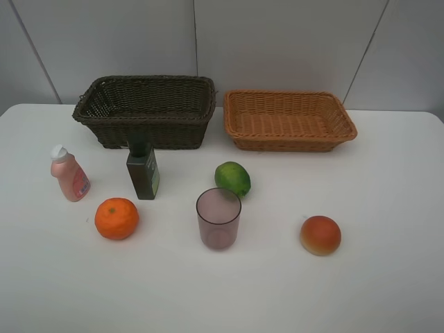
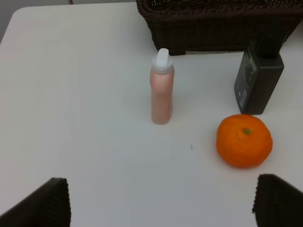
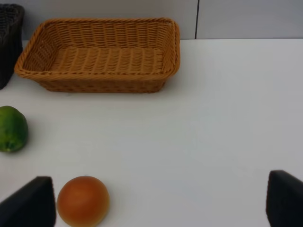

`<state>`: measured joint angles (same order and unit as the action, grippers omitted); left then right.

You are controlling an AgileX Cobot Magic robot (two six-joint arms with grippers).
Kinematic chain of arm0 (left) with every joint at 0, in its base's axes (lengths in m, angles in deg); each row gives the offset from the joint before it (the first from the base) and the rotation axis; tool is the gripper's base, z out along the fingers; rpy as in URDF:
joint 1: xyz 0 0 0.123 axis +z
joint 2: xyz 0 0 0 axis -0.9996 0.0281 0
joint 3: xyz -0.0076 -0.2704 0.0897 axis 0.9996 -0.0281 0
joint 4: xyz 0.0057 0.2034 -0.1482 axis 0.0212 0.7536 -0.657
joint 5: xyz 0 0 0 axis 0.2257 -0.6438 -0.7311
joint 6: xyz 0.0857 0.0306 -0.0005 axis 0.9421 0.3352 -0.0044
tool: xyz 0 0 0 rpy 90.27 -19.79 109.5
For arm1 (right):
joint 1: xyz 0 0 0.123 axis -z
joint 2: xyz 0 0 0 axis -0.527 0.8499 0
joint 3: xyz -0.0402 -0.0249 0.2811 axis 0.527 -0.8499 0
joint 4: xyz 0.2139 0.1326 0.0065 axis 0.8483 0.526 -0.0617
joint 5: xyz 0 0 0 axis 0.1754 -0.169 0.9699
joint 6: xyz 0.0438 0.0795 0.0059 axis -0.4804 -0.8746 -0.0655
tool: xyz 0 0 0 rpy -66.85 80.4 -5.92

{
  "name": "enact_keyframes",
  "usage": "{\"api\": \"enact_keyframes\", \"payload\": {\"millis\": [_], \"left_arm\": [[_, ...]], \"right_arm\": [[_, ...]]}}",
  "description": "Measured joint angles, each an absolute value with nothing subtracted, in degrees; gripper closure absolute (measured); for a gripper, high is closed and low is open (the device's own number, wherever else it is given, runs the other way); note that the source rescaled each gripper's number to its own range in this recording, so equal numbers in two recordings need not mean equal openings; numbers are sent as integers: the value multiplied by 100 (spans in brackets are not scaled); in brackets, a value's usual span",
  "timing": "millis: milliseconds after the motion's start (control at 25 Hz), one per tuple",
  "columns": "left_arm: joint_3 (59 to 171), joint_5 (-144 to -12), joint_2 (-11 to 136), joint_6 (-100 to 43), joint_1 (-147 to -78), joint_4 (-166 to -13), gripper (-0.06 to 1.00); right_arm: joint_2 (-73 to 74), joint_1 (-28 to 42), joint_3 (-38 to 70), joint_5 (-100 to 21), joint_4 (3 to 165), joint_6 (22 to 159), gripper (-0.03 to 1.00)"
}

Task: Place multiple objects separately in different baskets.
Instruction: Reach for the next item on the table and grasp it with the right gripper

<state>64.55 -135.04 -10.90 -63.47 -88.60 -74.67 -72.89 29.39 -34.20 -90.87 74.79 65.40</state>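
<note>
Where the dark bottle [image 1: 143, 173] stands, the brown basket [image 1: 149, 132] rises behind.

White table [image 1: 388, 291], grey panelled wall [image 1: 277, 41]

Dark basket [image 2: 213, 28] partly out of frame

A big white table [image 1: 388, 291] fills most of the view. Its top is flat and smooth. The two far corners are round. Behind the table stands a wall [image 1: 277, 41]. The wall is pale grey and plain. Thin dark lines [image 1: 195, 38] run down the wall and cut it into big panels. The middle line goes straight down, and the ones at the sides lean. In the left wrist view a tiny dark speck [image 2: 191, 147] sits on the white top.
</note>
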Motion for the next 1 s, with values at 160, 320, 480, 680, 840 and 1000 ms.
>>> {"api": "enact_keyframes", "payload": {"millis": [160, 320, 480, 680, 840, 1000], "left_arm": [[6455, -13504, -1090, -6347, -8860, -7467, -6], [6455, -13504, -1090, -6347, -8860, -7467, -6], [6455, -13504, -1090, -6347, -8860, -7467, -6], [6455, -13504, -1090, -6347, -8860, -7467, -6], [6455, -13504, -1090, -6347, -8860, -7467, -6], [6455, -13504, -1090, -6347, -8860, -7467, -6]], "right_arm": [[-7289, 2939, -3420, -9087, 7479, 6540, 9], [-7289, 2939, -3420, -9087, 7479, 6540, 9], [-7289, 2939, -3420, -9087, 7479, 6540, 9], [-7289, 2939, -3420, -9087, 7479, 6540, 9], [-7289, 2939, -3420, -9087, 7479, 6540, 9], [-7289, 2939, -3420, -9087, 7479, 6540, 9]]}}
